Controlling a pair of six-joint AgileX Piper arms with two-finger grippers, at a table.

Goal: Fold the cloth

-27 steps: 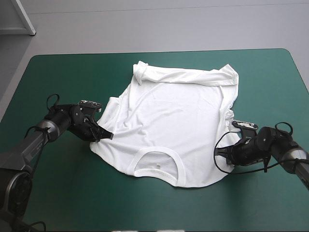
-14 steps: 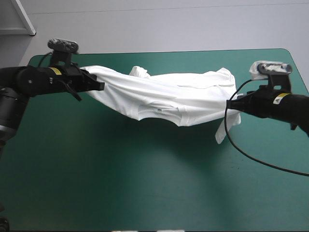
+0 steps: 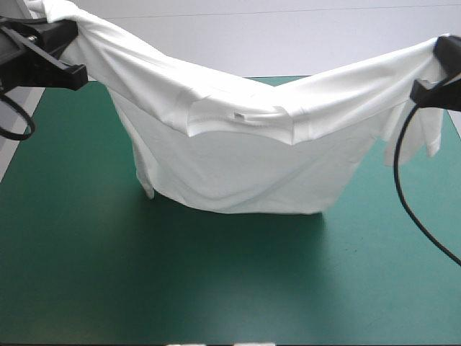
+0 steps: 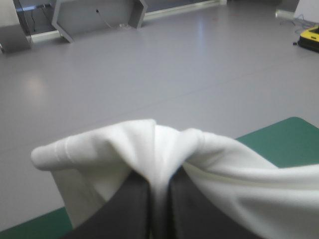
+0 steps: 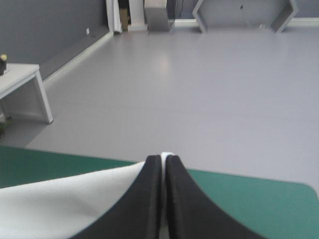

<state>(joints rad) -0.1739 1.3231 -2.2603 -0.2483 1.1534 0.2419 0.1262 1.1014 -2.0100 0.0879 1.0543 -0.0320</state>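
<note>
well clear of the table, the t-shirt [image 3: 238,155] hangs stretched between two raised grippers.
the left gripper [image 4: 158,184] has its black fingers pinched tight on a bunched fold of the white cloth, and the right gripper [image 5: 163,159] is pressed together on a thin edge of it. the shirt sags in the middle with the collar band showing at the dip. its lower edge hangs at or just above the teal-green cover [image 3: 108,281], near the middle of the table.
</note>
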